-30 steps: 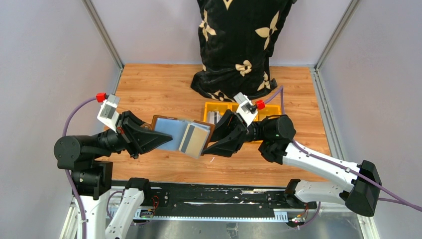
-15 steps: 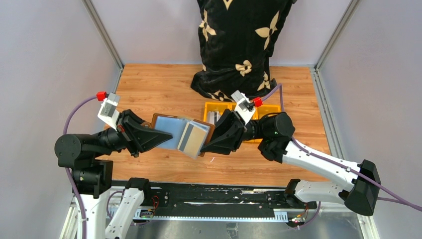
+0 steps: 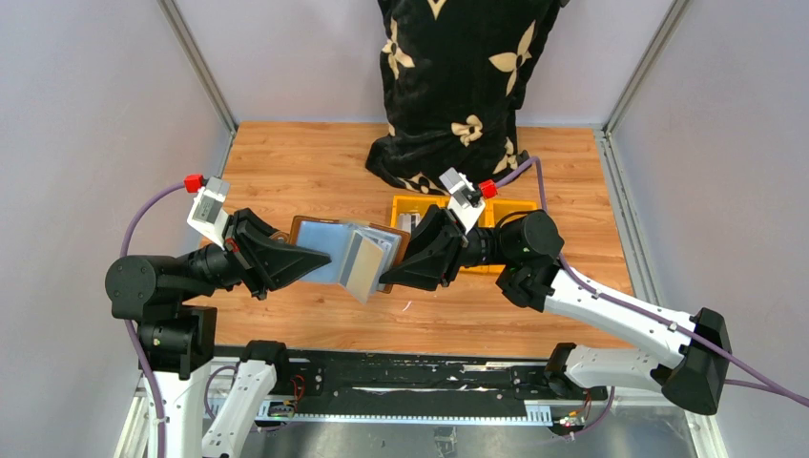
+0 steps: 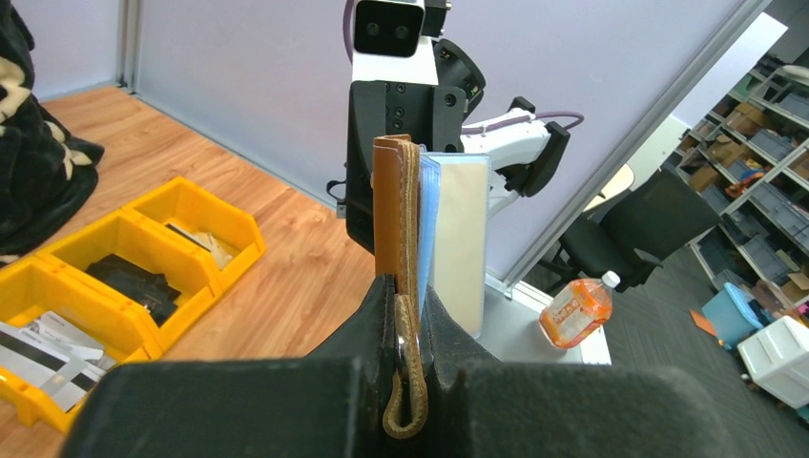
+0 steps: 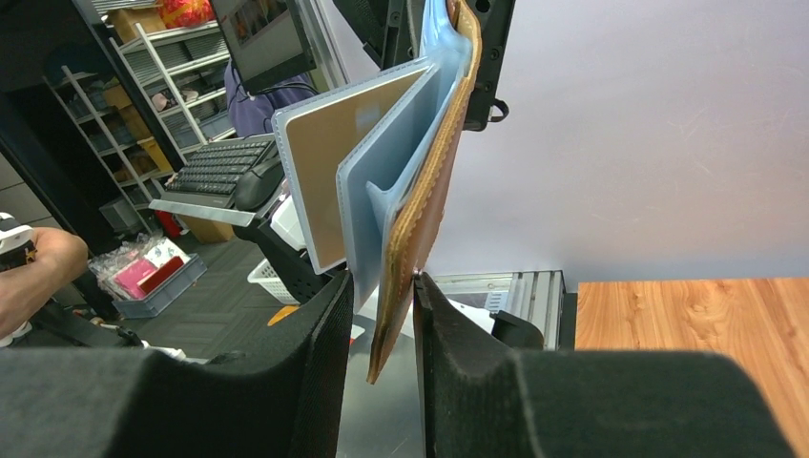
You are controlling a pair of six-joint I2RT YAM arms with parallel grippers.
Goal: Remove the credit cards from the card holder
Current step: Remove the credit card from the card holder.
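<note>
Between the two pincers, lifted off the desk (image 3: 305,162), the card holder (image 3: 329,243) hangs open on edge. Its long side runs from one pincer straight across to the other.

The left pincer (image 4: 405,296) is shut tight on the holder's (image 4: 386,210) near leather edge, and the rest of the wallet stands straight out ahead of its fingertips. From there the tan credit card (image 4: 458,239) sits in a clear sleeve just to the right of the leather, fanned a little away from it.

The right pincer (image 5: 382,286) faces it from the opposite end with its jaws partly apart. In its own view the free edge of the brown cover (image 5: 434,172) drops down between the two fingers. It seems to touch one finger and leaves a thin gap at the other, so I judge it is not clamped on anything.

The card (image 5: 324,162) does not lie between those jaws. It stands ahead of them and off to the outer side of the left-in-view finger, with the blue sleeves between it and the leather. Seen from above, the card (image 3: 364,267) tilts off the holder right at the right pincer's (image 3: 386,281) tips.

The right arm is the free one and the nearer to the card's loose end. It would probably need to shift sideways off the cover to pinch the card, then pull along the holder's long side, away from the left pincer.
</note>
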